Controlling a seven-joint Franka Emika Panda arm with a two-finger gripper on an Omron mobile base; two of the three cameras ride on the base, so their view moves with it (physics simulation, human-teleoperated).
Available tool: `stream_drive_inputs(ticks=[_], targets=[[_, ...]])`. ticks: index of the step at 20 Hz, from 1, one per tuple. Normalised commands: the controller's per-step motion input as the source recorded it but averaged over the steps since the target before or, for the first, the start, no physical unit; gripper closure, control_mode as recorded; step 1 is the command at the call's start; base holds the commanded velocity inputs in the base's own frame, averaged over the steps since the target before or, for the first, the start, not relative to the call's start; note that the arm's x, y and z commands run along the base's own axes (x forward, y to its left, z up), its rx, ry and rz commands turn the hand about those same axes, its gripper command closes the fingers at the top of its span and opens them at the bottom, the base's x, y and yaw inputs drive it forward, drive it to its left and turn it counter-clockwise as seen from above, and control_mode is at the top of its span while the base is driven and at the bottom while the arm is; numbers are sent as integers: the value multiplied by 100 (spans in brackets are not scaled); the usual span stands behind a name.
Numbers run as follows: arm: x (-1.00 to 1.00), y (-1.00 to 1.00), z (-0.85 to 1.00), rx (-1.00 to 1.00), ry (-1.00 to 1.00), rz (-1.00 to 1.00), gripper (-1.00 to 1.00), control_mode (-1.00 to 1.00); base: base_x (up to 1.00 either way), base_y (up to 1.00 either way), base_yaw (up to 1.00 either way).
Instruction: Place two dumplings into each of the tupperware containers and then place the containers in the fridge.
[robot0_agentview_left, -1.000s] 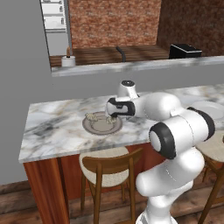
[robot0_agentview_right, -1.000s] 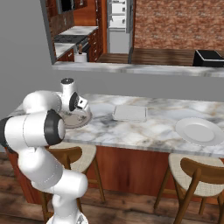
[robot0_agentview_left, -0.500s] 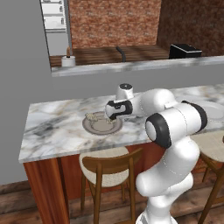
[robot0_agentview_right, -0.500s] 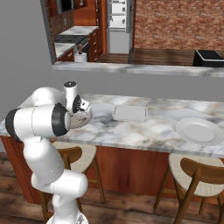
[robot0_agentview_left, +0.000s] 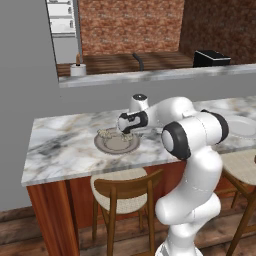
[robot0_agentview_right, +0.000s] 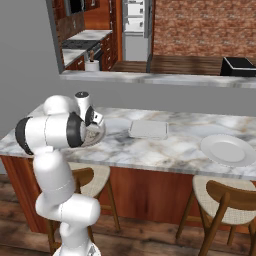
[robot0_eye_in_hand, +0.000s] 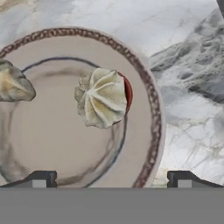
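Gripper (robot0_agentview_left: 121, 131) spread wide, nothing between the jaws, hanging low over the round grey-brown plate with the darker rim (robot0_agentview_left: 102, 146) on the white-and-grey marble counter (robot0_agentview_left: 60, 145).

Left base view: plate sits directly under the gripper. Small pale beige crimped dumplings (robot0_agentview_left: 105, 133) lie spread across the plate, one on its left part, one just under the gripper. White arm (robot0_agentview_left: 192, 137) comes in from the right and blocks the counter beyond the gripper. Round white plate (robot0_agentview_left: 245, 126) partly visible past the arm, well apart from the gripper. Wooden stool with a pale cushion (robot0_agentview_left: 120, 187) under the counter, below the gripper.

Right base view: gripper (robot0_agentview_right: 96, 125) at the left end of the counter, over the grey-brown plate (robot0_agentview_right: 100, 134), mostly hidden by the arm. Shallow rectangular grey translucent tupperware container (robot0_agentview_right: 148, 129) lies flat on the counter to the gripper's right, apart from the plate. White plate further right, well apart. Can't make out a second container here.

Hand view: fingertips (robot0_eye_in_hand: 40, 179) wide apart at the bottom edge. One crimped dumpling (robot0_eye_in_hand: 102, 98) just ahead of the gripper, near centre between the tips, resting on the plate. A second dumpling (robot0_eye_in_hand: 14, 83) off to the left, cut by the frame edge. Neither is touched. Marble counter off the plate's right.
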Motion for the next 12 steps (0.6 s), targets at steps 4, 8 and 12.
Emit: stream_drive_inputs(ticks=[4,8,12], targets=[[26,1,-20,0,0,0,-100,-100,0,0,0],[14,0,-29,0,0,0,-100,-100,0,0,0],[6,0,-31,0,0,0,-100,-100,0,0,0]])
